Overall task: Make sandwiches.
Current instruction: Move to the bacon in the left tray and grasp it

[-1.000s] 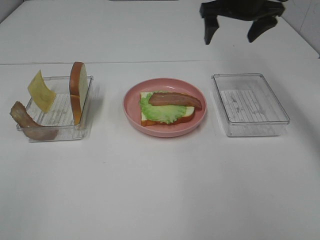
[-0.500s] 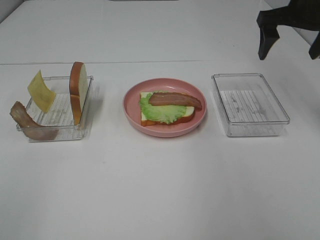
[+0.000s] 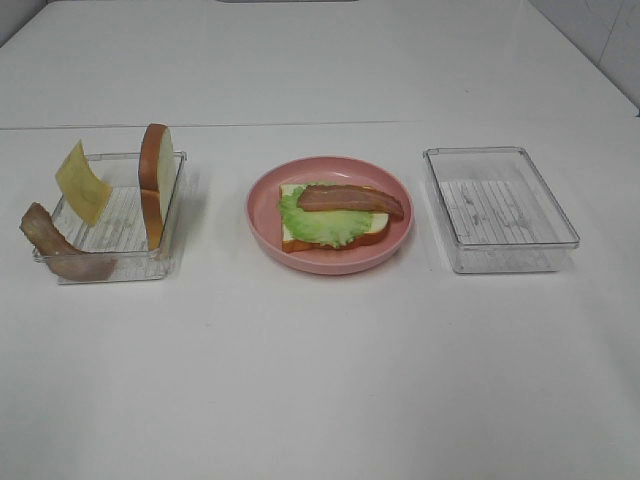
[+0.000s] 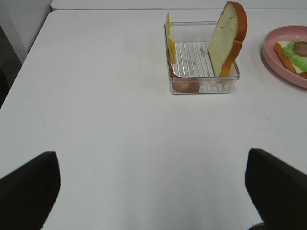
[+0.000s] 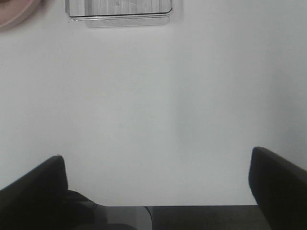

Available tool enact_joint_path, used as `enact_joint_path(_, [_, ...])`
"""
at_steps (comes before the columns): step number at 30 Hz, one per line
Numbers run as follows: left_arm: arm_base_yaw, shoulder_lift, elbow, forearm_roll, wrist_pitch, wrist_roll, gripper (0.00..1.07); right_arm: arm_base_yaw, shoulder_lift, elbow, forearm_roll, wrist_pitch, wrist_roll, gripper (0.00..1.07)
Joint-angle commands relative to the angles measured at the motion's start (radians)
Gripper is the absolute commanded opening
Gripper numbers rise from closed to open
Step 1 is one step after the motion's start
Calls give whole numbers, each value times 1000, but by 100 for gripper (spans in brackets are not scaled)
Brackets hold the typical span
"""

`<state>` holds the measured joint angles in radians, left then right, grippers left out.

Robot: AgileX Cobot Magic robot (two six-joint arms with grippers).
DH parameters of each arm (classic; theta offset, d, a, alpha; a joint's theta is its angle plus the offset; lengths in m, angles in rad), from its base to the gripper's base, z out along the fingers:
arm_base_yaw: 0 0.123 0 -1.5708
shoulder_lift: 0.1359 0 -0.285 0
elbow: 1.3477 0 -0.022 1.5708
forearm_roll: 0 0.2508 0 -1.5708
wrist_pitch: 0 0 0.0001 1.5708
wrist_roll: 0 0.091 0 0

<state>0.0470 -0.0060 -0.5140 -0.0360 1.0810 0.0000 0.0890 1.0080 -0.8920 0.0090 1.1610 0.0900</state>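
Observation:
On the pink plate (image 3: 266, 236) lies a bread slice (image 3: 372, 231) with a green lettuce leaf (image 3: 315, 226) and a bacon strip (image 3: 350, 200) on top. The left clear tray (image 3: 175, 215) holds an upright bread slice (image 3: 154, 185), a yellow cheese square (image 3: 81, 181) and a bacon strip (image 3: 60, 247) hanging over its rim. Neither gripper shows in the high view. My left gripper (image 4: 152, 191) is open and empty, well back from that tray (image 4: 203, 86). My right gripper (image 5: 157, 189) is open and empty over bare table near its edge.
An empty clear tray (image 3: 498, 208) stands right of the plate; it also shows in the right wrist view (image 5: 120, 10). The table edge and dark floor show in the right wrist view (image 5: 192, 218). The plate's rim shows in the left wrist view (image 4: 283, 62).
The right arm has swung away to the right from the far side of the table and left the high view. The food and trays have not moved.

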Motion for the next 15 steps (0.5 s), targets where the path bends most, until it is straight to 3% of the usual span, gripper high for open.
enact_joint_path(1, [-5, -12, 0, 1, -6, 0, 102, -1, -107, 58, 0, -34, 2, 96])
enact_joint_path(15, [-5, -12, 0, 1, -6, 0, 102, -1, -681, 324, -17, -112, -7, 96])
